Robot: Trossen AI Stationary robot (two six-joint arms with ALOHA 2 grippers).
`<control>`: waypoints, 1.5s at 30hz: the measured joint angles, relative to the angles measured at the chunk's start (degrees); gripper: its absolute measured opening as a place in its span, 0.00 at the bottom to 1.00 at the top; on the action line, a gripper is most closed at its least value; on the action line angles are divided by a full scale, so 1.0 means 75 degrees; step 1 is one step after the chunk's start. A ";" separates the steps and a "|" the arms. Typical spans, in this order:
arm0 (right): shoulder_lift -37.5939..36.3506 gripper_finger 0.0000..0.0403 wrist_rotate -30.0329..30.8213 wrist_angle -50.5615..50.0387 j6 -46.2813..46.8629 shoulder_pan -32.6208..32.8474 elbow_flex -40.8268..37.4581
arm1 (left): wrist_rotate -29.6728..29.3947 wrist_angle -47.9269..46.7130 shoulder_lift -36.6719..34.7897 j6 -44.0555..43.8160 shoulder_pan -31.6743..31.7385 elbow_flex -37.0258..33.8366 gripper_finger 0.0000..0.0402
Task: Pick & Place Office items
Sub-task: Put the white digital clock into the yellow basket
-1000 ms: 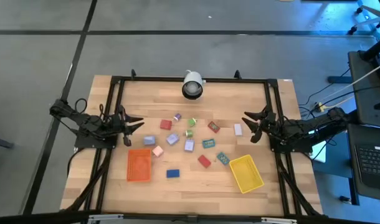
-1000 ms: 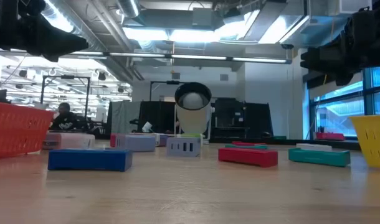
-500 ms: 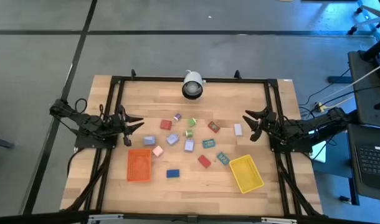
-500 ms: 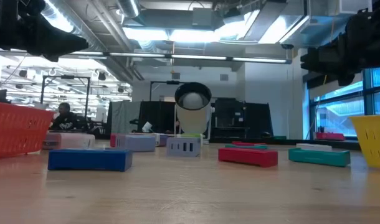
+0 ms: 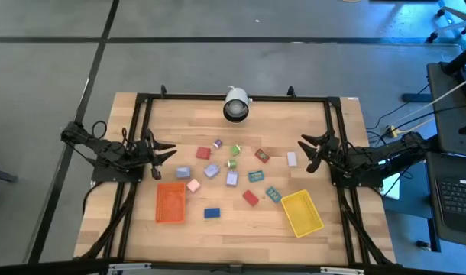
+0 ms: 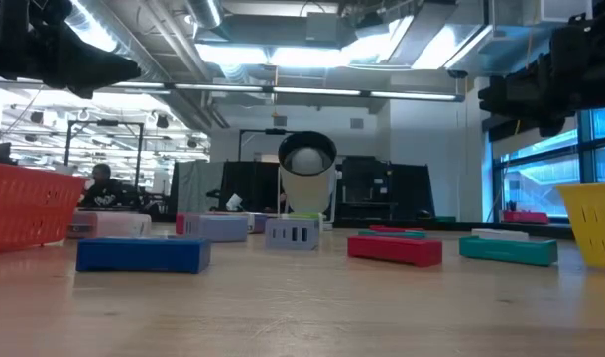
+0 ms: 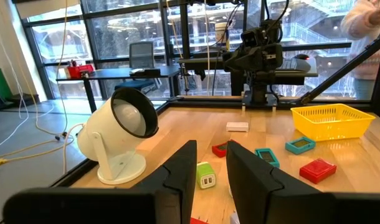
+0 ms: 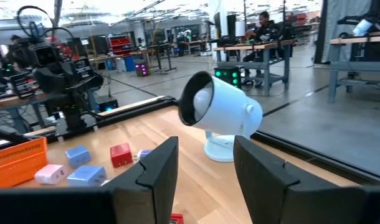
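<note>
I have both arms parked at the sides of the worktop. My left hand hangs over the left edge with its fingers slightly open on nothing. My right hand hangs over the right edge, fingers spread a little, holding nothing.

The office items lie loose across the middle of the worktop, between the two hands. From above I see a red block and a small lilac piece toward the far side, two green pieces near the centre, and another red block to their right. A pale block sits nearest my right hand. Blue-lilac blocks cluster mid-worktop with a pink one just beside the orange tray. Two teal pieces and a red block lie near the yellow tray. A blue block is nearest the front edge, between the trays.

Both trays hold nothing that I can see. A white lamp stands at the far edge.
</note>
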 joint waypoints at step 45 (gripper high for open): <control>0.5114 0.54 -0.1341 -0.7688 0.7482 -0.1639 0.5637 | -0.0175 0.0289 0.0001 -0.0137 -0.0001 -0.0001 0.36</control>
